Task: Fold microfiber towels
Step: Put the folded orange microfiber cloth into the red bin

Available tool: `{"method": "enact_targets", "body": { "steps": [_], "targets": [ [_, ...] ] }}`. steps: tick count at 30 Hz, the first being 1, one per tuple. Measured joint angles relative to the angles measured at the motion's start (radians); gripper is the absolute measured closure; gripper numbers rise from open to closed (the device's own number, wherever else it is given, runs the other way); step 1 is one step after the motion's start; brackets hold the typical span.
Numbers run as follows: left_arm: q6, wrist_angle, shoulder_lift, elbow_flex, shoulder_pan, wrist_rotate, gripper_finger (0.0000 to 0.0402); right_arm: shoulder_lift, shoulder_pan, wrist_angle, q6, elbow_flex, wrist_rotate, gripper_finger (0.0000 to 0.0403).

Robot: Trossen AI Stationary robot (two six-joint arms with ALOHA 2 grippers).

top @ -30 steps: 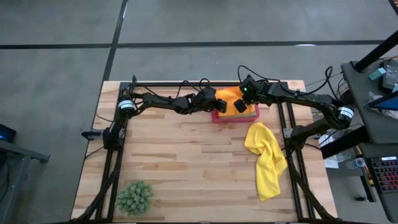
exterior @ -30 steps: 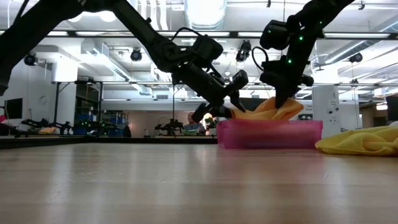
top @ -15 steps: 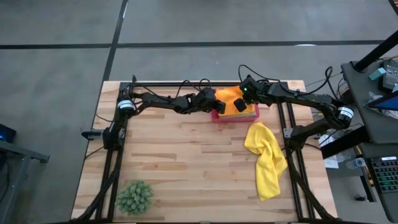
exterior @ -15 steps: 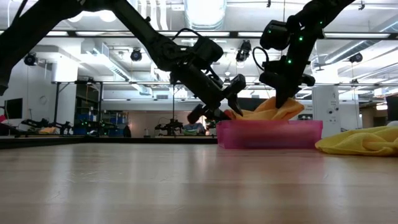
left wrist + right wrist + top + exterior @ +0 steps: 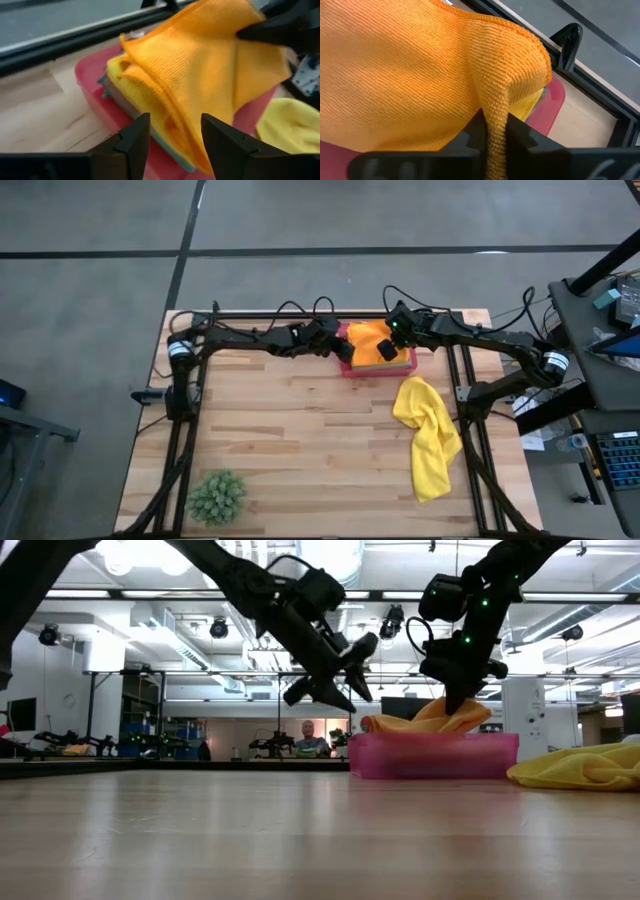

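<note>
My table (image 5: 300,440) carries a loose yellow towel (image 5: 428,435) on its right side, and at the far edge sits the pink tray (image 5: 432,755) with the orange towel (image 5: 367,340) heaped on a stack. My right gripper (image 5: 492,137) pinches a fold of that orange cloth. My left gripper (image 5: 335,670), fingers spread and empty, has just risen and drawn back from the tray; I judge the orange towel now stays on the stack.

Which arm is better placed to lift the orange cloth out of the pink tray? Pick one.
Right. The right hand is already shut on the soft orange microfiber cloth in the rigid pink rectangular tray; the left hand hangs open above the tray's edge.
</note>
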Motion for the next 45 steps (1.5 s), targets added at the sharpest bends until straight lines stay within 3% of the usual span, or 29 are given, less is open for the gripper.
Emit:
{"method": "enact_targets", "body": {
  "steps": [10,17,24,32,35,45],
  "targets": [
    [0.109,0.005,-0.049,-0.012,-0.056,0.000,0.0241,0.000,-0.009,-0.024,-0.009,0.035,0.006,0.0258],
    [0.181,0.025,-0.045,-0.013,-0.083,0.000,0.0242,0.000,-0.009,-0.070,-0.019,0.099,0.005,0.0226],
    [0.241,0.132,-0.019,-0.013,-0.095,0.002,0.0263,0.000,-0.008,-0.051,-0.036,0.107,-0.010,0.0272],
    [0.412,0.174,0.044,0.026,-0.095,0.031,0.0390,0.000,-0.018,0.054,-0.073,0.043,-0.106,0.0384],
    [0.486,0.242,0.095,0.032,-0.095,0.031,0.0395,0.001,-0.026,0.111,-0.071,0.025,-0.140,0.0392],
    [0.432,0.321,0.219,0.037,-0.093,-0.013,0.0401,0.001,-0.052,0.268,-0.043,-0.078,-0.139,0.0394]
  ]
}}
